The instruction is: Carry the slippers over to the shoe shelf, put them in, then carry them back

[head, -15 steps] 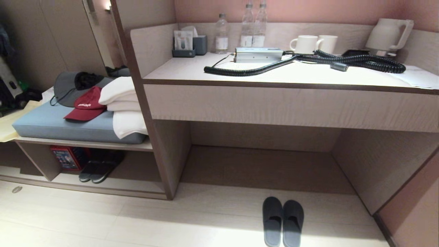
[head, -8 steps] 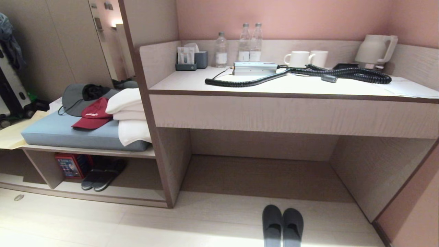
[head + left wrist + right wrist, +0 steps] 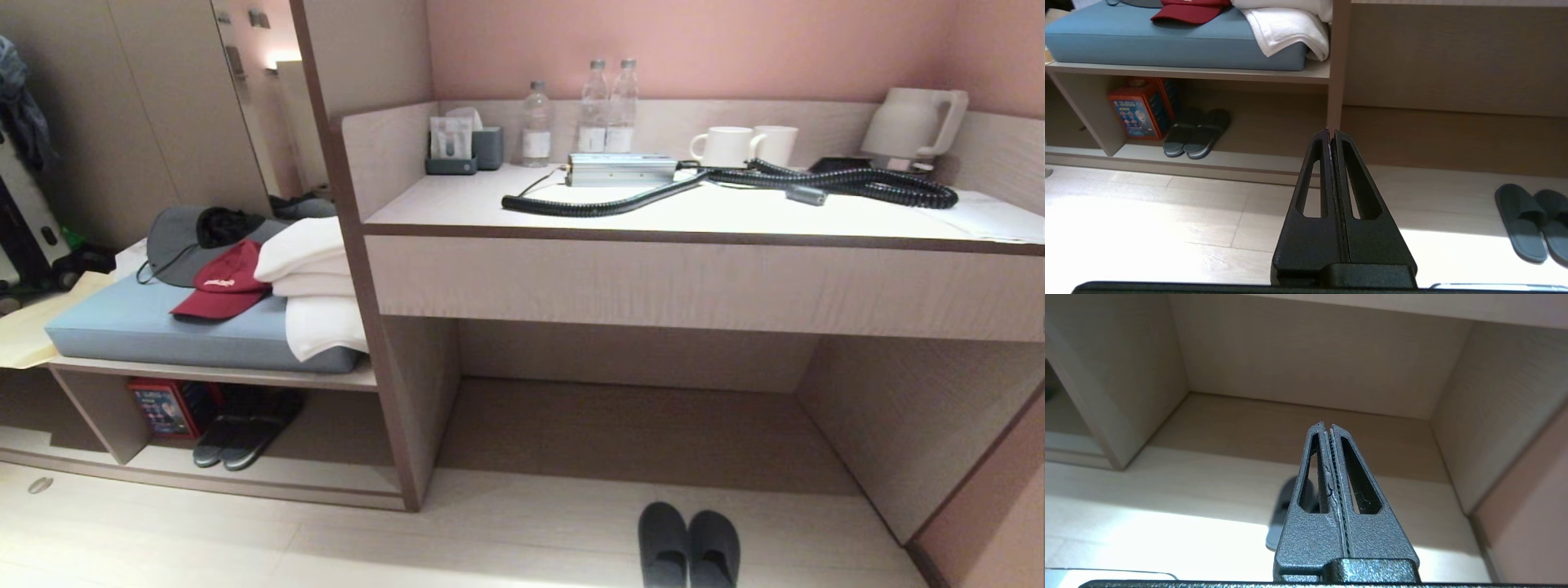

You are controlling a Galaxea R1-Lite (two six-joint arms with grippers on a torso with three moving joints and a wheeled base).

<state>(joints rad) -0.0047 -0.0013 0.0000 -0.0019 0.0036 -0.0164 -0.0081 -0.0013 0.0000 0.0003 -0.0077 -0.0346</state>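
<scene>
A pair of dark slippers (image 3: 689, 549) sits side by side on the pale floor in front of the desk recess (image 3: 637, 425), toes pointing toward it, at the lower edge of the head view. The left wrist view catches the same pair (image 3: 1531, 222) off to one side, well apart from the left gripper (image 3: 1332, 132), whose black fingers are pressed together with nothing between them. The right gripper (image 3: 1327, 425) is likewise fully closed and empty, aimed into the recess, with one slipper partly hidden behind it.

To the robot's left, beyond an upright divider panel (image 3: 371, 310), the low shoe shelf (image 3: 269, 474) of light wood-grain laminate holds a second pair of dark slides (image 3: 245, 420) beside a red box (image 3: 163, 406). Above that compartment a blue cushion (image 3: 147, 327) carries a red cap (image 3: 220, 282), a grey hat (image 3: 184, 245) and folded white towels (image 3: 314, 286).

On the desk top (image 3: 490, 208) stand three water bottles (image 3: 592, 110), two white mugs (image 3: 747, 145), a pale kettle (image 3: 910, 122), a silver box (image 3: 620, 167) and a coiled black cable (image 3: 735, 184).
</scene>
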